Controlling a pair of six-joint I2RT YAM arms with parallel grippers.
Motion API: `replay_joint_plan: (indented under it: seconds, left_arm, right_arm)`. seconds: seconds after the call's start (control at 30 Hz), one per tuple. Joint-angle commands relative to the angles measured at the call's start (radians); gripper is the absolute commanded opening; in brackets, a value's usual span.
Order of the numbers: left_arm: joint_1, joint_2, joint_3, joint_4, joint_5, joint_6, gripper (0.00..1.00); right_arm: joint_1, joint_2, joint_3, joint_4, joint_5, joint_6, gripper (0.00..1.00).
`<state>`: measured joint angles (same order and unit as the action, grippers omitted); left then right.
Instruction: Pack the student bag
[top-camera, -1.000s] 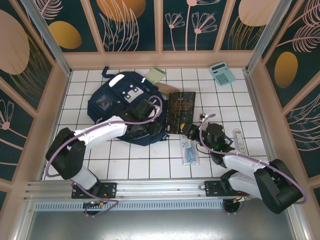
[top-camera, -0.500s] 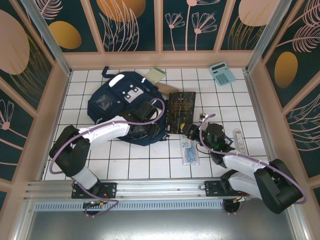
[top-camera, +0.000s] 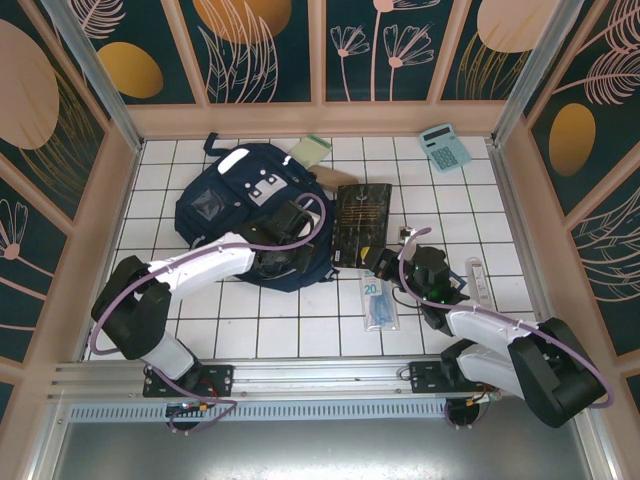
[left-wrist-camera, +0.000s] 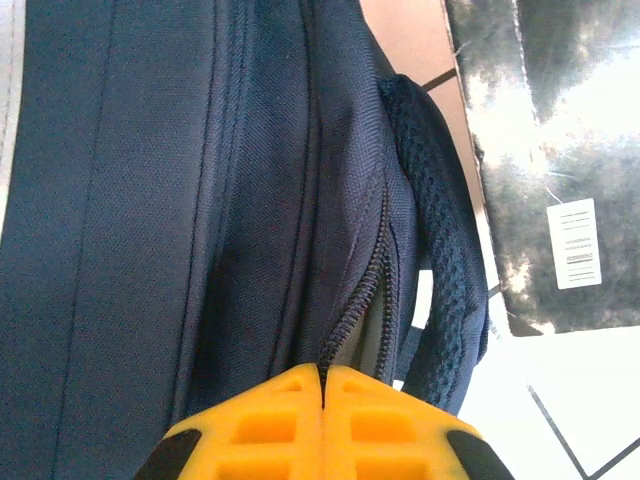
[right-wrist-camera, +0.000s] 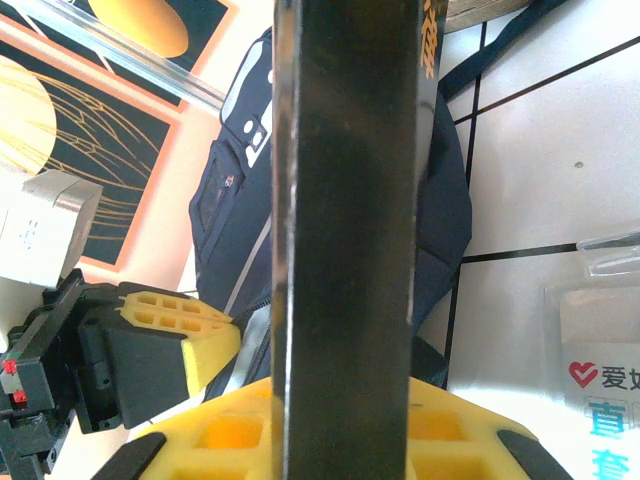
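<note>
The student bag (top-camera: 235, 210), navy blue with a white stripe, lies on the tiled floor at the middle left. Its part-open zip (left-wrist-camera: 365, 280) shows grey lining. My left gripper (top-camera: 303, 262) is at the bag's near right edge. Seen in the left wrist view, that gripper (left-wrist-camera: 323, 372) is shut, its yellow pads pinching the zip edge. My right gripper (top-camera: 376, 262) is shut on the near end of a black book (top-camera: 362, 222) beside the bag. From the right wrist, the book (right-wrist-camera: 345, 180) stands edge-on between the pads (right-wrist-camera: 230, 430), with the student bag (right-wrist-camera: 240, 200) behind it.
A teal calculator (top-camera: 445, 148) lies at the back right and a green pad (top-camera: 317, 150) at the back, behind the bag. A clear packet with blue print (top-camera: 378, 300) lies in front of the book. A clear ruler-like strip (top-camera: 477, 278) is near the right wall. Wooden walls ring the floor.
The left gripper's jaws have shut on the bag's zip edge, and the left arm shifted slightly. The right arm and the book have not moved.
</note>
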<state>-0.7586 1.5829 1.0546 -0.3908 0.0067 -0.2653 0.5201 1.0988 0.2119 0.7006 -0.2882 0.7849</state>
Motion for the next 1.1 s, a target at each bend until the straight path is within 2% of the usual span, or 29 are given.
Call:
replay_joint_plan:
  seconds: [0.0, 0.23, 0.4, 0.7, 0.87, 1.07]
  left_arm:
    - [-0.002, -0.022, 0.008, -0.015, -0.011, 0.002, 0.0]
    - [-0.001, -0.006, 0.004, 0.004, -0.004, -0.008, 0.0]
    - [-0.002, -0.099, 0.031, 0.023, -0.157, -0.059, 0.0]
    - [-0.001, -0.226, 0.155, 0.022, -0.337, -0.142, 0.0]
    - [0.002, -0.257, 0.239, 0.054, -0.374, -0.144, 0.0]
    - [0.004, -0.232, 0.318, 0.07, -0.377, -0.128, 0.0]
  right_arm:
    - [0.011, -0.011, 0.011, 0.127, 0.002, -0.006, 0.0]
    - [0.012, -0.023, 0.01, 0.122, 0.004, -0.007, 0.0]
    - [0.012, -0.072, 0.006, 0.097, 0.013, 0.001, 0.0]
    - [0.021, -0.148, 0.011, 0.131, 0.014, 0.096, 0.0]
    - [0.096, -0.117, 0.027, 0.223, 0.046, 0.177, 0.0]
    - [0.226, 0.044, 0.114, 0.285, 0.166, 0.249, 0.0]
